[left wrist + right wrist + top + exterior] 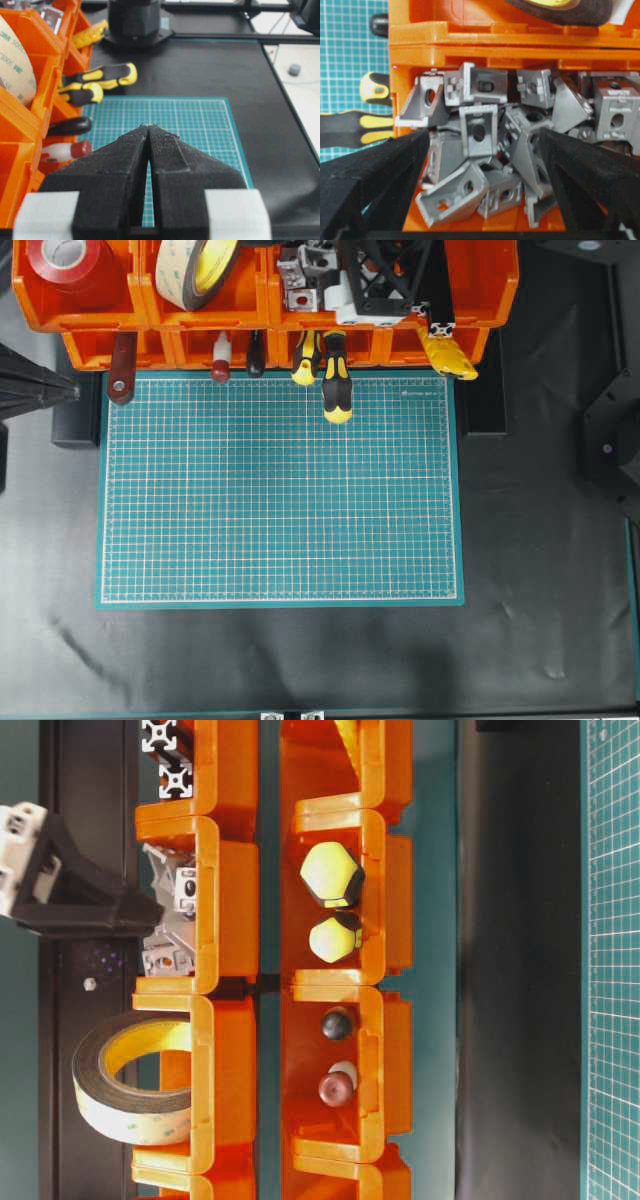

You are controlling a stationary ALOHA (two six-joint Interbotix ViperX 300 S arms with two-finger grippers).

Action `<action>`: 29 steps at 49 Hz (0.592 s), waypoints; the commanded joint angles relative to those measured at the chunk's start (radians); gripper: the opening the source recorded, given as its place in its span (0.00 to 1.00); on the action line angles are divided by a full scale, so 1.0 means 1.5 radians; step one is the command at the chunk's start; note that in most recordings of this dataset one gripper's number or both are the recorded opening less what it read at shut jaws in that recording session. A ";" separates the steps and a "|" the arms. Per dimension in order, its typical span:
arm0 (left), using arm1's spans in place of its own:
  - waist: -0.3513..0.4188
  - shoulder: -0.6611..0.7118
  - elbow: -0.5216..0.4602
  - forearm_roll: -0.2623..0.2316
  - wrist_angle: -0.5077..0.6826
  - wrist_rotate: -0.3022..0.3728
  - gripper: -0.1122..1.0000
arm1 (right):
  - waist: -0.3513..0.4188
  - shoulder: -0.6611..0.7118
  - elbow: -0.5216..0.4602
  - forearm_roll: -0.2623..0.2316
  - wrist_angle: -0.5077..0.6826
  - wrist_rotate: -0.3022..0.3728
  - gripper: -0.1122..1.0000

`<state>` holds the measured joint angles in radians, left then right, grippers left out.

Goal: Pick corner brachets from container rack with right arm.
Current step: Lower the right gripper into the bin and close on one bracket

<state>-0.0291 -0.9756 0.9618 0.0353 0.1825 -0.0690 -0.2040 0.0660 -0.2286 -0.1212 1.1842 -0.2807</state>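
The corner brachets (pixel 485 170) lie heaped in an upper bin of the orange container rack (pixel 480 290). The right hand (pixel 482 150) hangs over that bin, fingers spread wide, the pile between them; contact seems absent, though I cannot be sure. The left hand (pixel 149 131) sits pressed together above the table beside the green mat (pixel 200 120).

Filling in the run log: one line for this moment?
right gripper: open over corner brachets | container rack: brackets binned | left gripper: shut, idle
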 commanded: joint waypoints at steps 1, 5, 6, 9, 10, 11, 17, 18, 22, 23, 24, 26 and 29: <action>0.000 0.005 -0.018 0.002 -0.003 -0.001 0.10 | 0.002 -0.001 -0.019 -0.017 -0.012 -0.006 0.85; 0.000 0.005 -0.018 0.002 -0.003 -0.001 0.10 | 0.002 0.005 -0.019 -0.036 -0.012 -0.006 0.85; 0.000 0.005 -0.018 0.002 -0.003 -0.001 0.10 | 0.002 0.006 -0.019 -0.039 -0.013 -0.006 0.85; 0.000 0.005 -0.018 0.002 -0.003 -0.001 0.10 | 0.002 0.012 -0.019 -0.047 -0.016 -0.004 0.85; 0.000 0.006 -0.018 0.002 -0.003 -0.001 0.10 | 0.002 0.013 -0.019 -0.048 -0.018 -0.004 0.85; -0.001 0.005 -0.018 0.002 -0.003 -0.001 0.10 | 0.002 0.015 -0.019 -0.049 -0.020 -0.003 0.85; 0.000 0.006 -0.018 0.002 -0.004 -0.001 0.10 | 0.002 0.021 -0.018 -0.051 -0.030 0.000 0.84; 0.000 0.006 -0.018 0.002 -0.003 -0.002 0.10 | 0.003 0.021 -0.018 -0.051 -0.032 0.001 0.83; 0.000 0.005 -0.018 0.002 -0.003 -0.002 0.10 | 0.004 0.025 -0.018 -0.051 -0.034 0.001 0.80; 0.000 0.005 -0.018 0.002 -0.003 -0.002 0.10 | 0.005 0.025 -0.018 -0.052 -0.034 0.001 0.79; 0.000 0.005 -0.018 0.002 -0.003 -0.002 0.10 | 0.005 0.025 -0.018 -0.051 -0.033 0.001 0.77; 0.000 0.004 -0.018 0.002 -0.003 -0.002 0.10 | 0.006 0.025 -0.018 -0.051 -0.032 0.000 0.72; 0.000 0.004 -0.018 0.002 -0.003 -0.002 0.10 | 0.009 0.024 -0.018 -0.051 -0.030 0.000 0.61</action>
<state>-0.0291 -0.9756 0.9618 0.0353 0.1825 -0.0690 -0.1933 0.1074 -0.2378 -0.2010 1.1551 -0.2777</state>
